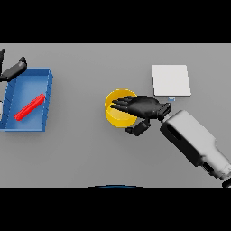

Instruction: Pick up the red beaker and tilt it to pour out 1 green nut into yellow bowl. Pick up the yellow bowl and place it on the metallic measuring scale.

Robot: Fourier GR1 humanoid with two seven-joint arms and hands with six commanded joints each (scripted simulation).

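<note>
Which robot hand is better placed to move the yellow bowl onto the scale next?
The right robot hand. It is already over the yellow bowl, fingers spread across its rim, and the metallic scale lies just beyond it on the same side. The left robot hand is far off, by the blue tray.

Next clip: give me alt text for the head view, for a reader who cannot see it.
The right robot hand reaches over the yellow bowl at the centre of the grey table, fingers spread above it. A flat metallic measuring scale lies behind it to the right. The left robot hand sits by a blue tray holding a red piece.
</note>
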